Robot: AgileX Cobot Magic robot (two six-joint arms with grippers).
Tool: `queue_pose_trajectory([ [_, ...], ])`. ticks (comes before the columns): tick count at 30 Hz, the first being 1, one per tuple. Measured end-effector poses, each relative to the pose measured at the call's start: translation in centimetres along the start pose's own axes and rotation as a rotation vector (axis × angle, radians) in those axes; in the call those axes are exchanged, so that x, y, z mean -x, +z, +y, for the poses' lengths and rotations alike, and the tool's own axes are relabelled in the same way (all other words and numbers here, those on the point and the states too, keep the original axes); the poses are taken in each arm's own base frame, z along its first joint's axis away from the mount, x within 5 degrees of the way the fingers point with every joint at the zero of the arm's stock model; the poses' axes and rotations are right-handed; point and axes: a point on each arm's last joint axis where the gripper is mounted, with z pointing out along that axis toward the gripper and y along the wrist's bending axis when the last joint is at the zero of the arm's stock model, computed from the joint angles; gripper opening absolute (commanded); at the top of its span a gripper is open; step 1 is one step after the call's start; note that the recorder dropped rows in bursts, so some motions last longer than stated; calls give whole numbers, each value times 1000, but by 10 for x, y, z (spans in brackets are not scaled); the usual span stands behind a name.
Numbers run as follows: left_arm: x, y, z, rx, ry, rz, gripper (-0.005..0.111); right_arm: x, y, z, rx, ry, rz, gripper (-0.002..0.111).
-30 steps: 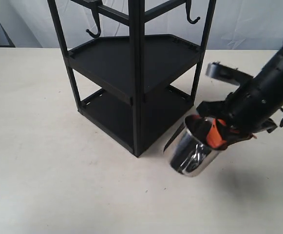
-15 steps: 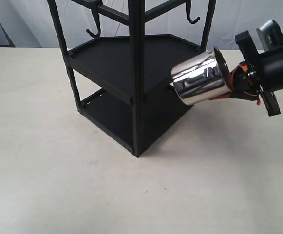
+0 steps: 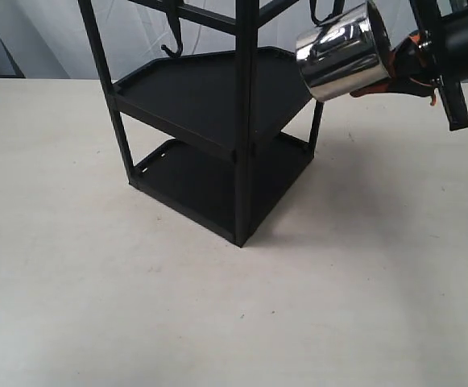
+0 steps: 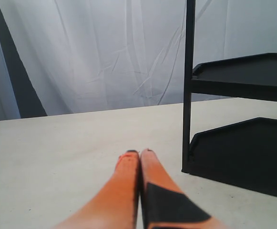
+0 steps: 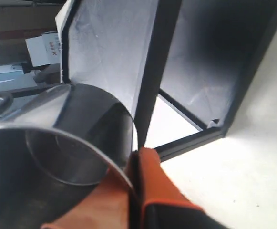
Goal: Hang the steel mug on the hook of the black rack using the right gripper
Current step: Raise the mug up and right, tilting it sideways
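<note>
The small shiny stainless-steel mug (image 3: 343, 60) hangs in the air, pinched by its rim between my orange fingers (image 5: 148, 183), one inside the wall and one outside. It lies tilted on its side, its base pointing away from me toward the tall matte black metal rack (image 3: 217, 121). So my right pincer (image 3: 399, 64) is closed down to the thickness of the mug wall and carries it high, level with the rack's upper part. Just past the mug, at the top edge of the exterior view, a small black J-shaped hook (image 3: 320, 14) hangs from a crossbar; whether the mug touches it I cannot tell.

Below me the rack's two flat tray shelves stand on a pale cream tabletop (image 3: 97, 306), matte and faintly speckled. Behind the rack hangs a creased white curtain (image 4: 105, 52).

My left pincer (image 4: 139, 155) hangs high over the table beside the rack's post, its orange fingers pressed together on nothing.
</note>
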Motion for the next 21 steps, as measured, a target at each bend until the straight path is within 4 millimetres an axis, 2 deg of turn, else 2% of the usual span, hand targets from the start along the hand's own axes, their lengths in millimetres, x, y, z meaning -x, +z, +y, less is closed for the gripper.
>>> queue_pose_trajectory([
  [3,0,0,0,0,2,0,2,-2,0,-9,-102,-36,20,-1],
  [5,0,0,0,0,4,0,2,-6,-7,-14,-221,-94,18,-1],
  [7,0,0,0,1,8,0,2,-14,-25,-3,-309,-170,-87,-1],
  [10,0,0,0,1,8,0,2,-32,-48,15,-321,-253,-305,-1],
  [14,0,0,0,1,8,0,2,-63,-69,19,-342,-328,-542,-1],
  [16,0,0,0,1,8,0,2,-78,-72,9,-343,-326,-641,-1],
  [18,0,0,0,1,8,0,2,-99,-72,-11,-298,-263,-808,-1],
  [21,0,0,0,1,8,0,2,-132,-60,-54,-216,-91,-1064,-1],
])
